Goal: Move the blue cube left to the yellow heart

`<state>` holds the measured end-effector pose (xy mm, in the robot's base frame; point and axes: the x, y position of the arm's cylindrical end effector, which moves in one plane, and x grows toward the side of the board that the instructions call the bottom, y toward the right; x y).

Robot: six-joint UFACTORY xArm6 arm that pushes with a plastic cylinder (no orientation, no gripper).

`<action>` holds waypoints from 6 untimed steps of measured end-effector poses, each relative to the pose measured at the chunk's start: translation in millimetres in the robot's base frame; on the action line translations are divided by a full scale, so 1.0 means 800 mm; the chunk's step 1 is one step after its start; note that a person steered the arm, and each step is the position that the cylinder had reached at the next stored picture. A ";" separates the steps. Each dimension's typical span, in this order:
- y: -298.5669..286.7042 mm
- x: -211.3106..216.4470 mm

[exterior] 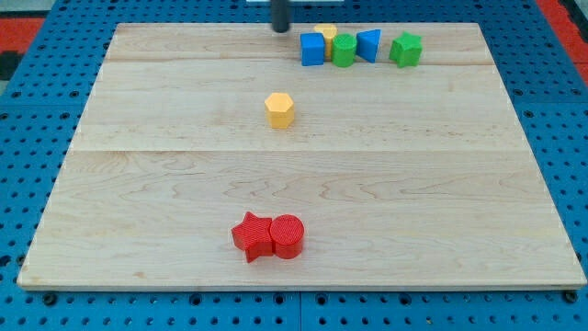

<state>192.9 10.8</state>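
Note:
The blue cube (312, 49) sits near the view's top edge of the wooden board (165, 184), at the left end of a row of blocks. A yellow block (325, 34), probably the heart, shows just behind it, partly hidden by the blue cube and a green block (344, 51). My tip (279, 29) is at the board's top edge, a little to the left of the blue cube and apart from it.
A second blue block (368, 44) and a green star (405, 49) continue the row to the right. A yellow hexagon (279, 109) lies below my tip. A red star (251, 236) and a red cylinder (287, 236) touch each other near the bottom.

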 end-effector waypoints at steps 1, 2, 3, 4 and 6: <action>0.059 0.003; 0.073 0.004; 0.037 0.005; 0.011 0.041; 0.001 0.142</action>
<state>306.5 11.8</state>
